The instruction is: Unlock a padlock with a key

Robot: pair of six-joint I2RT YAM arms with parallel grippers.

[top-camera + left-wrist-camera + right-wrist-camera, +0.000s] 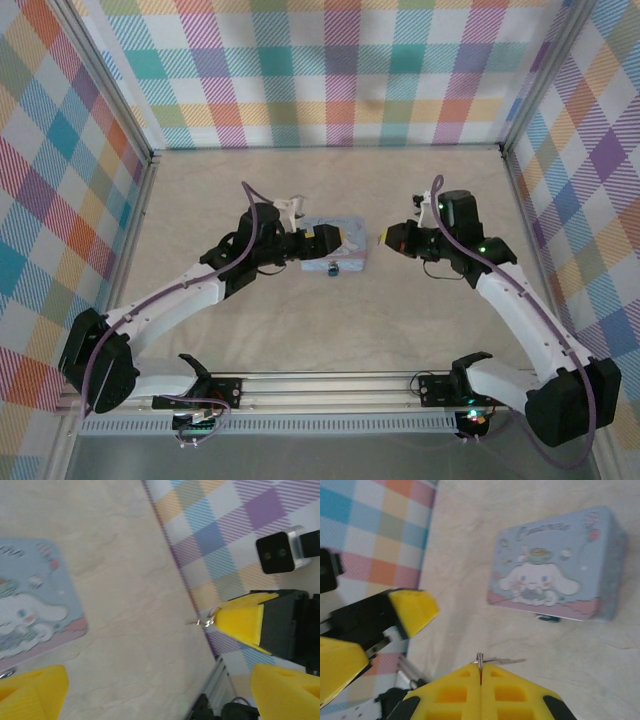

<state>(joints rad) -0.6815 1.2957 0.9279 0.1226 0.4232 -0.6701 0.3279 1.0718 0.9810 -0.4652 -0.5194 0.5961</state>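
The light-blue cartoon box [335, 252] lies mid-table, and the small dark padlock [333, 268] hangs at its near edge. In the right wrist view the padlock [547, 617] peeks out under the box [555, 565]. My right gripper [480, 667] is shut on the key [506, 661], whose thin pale blade sticks out sideways above the table, to the right of the box and apart from it. My left gripper [157, 695] stands wide open with nothing between its fingers [32, 690]. It hovers at the box's right end [335, 240], facing the right gripper [390, 240] and the key [202, 623].
Plaid walls [320, 70] close off the back and both sides of the beige table [330, 330]. A metal rail [320, 385] with both arm bases runs along the near edge. The two grippers are close together, the left one over the box and the right one just right of it.
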